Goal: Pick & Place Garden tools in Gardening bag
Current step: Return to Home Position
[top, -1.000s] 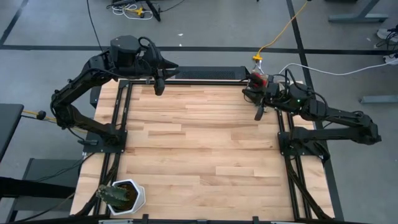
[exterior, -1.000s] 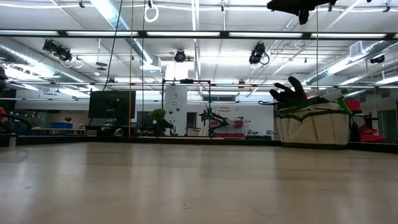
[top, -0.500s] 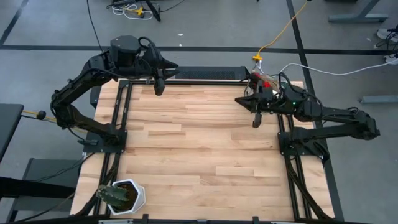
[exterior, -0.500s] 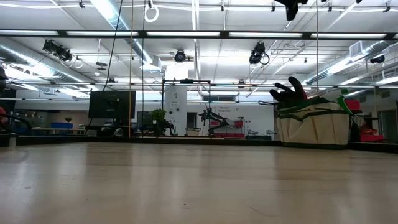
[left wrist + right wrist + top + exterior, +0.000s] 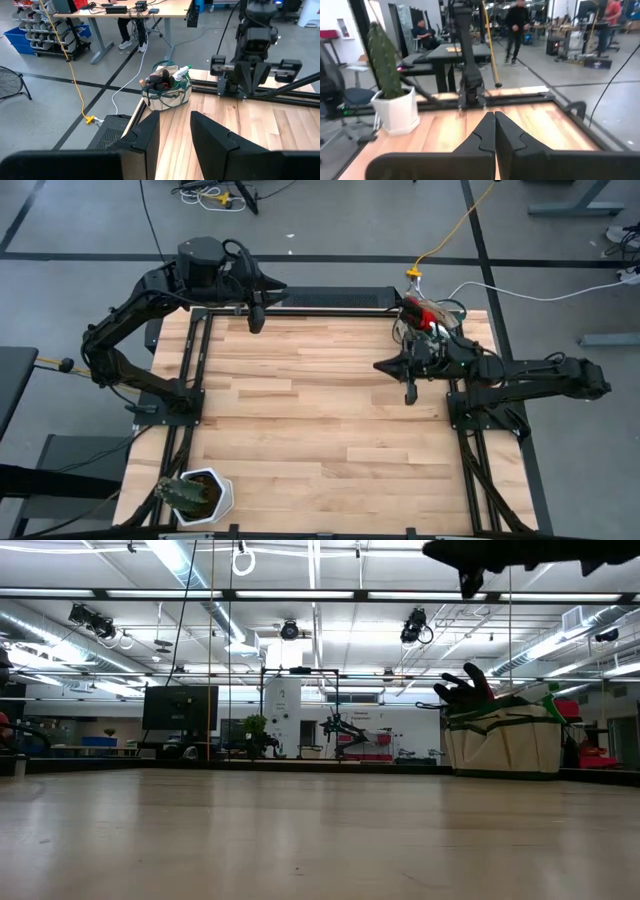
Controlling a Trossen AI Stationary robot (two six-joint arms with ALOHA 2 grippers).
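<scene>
Bag: the gardening bag [image 5: 167, 99] is sitting at the far right corner of the table [image 5: 320, 430], close to both edges; from above, the right arm is partly covering it.
Tools: items are poking out of the bag's top; what is probably the red glove [image 5: 425, 311] is showing, and the rest are too small to sort.
Right gripper [image 5: 409, 392]: is hovering high over the table's right side, just inboard of the bag, fingers pressed together on nothing.
Left gripper [image 5: 257, 323]: is waiting above the far edge, left side, fingers parted, carrying nothing.
Risk: the right arm is reaching across right beside the bag; a low swing home could be catching a protruding item and tipping the bag off its corner.
Room: the middle boards are lying bare; the white pot [image 5: 395, 115] is standing at the near left corner, well apart from both arms.
</scene>
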